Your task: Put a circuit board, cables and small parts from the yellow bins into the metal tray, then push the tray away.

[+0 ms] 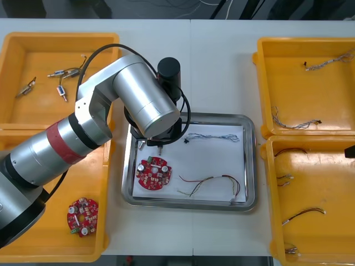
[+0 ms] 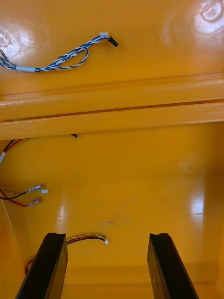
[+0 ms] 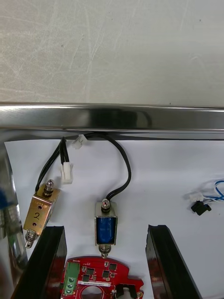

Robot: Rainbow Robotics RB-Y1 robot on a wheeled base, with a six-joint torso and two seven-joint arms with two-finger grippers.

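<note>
Left gripper (image 3: 106,231) hangs over the far left corner of the shiny metal tray with a white inside (image 1: 250,166), its black fingers (image 3: 46,261) standing apart with nothing clamped. Between them, touching neither, a small metal part with a blue body (image 3: 106,228) lies on the white lining, and its black cable (image 3: 122,163) loops toward the tray's rim. Just beside one finger lies a brass-coloured small metal part (image 3: 41,210) with its own black lead and white plug. A round red circuit board (image 1: 154,173) lies in the tray close by these parts, with a twisted blue and white cable (image 1: 213,136) along the tray's far side and a red and yellow cable (image 1: 213,183) toward its near side. On the light table (image 1: 216,66), the left far yellow bin (image 1: 22,50) holds loose small metal parts (image 1: 62,75), and the left near yellow bin (image 1: 55,252) holds a second red circuit board (image 1: 82,216). Right gripper (image 2: 107,236) hovers with its fingers apart over the right near yellow bin (image 2: 140,187), above thin red and yellow cables (image 2: 88,238).
</note>
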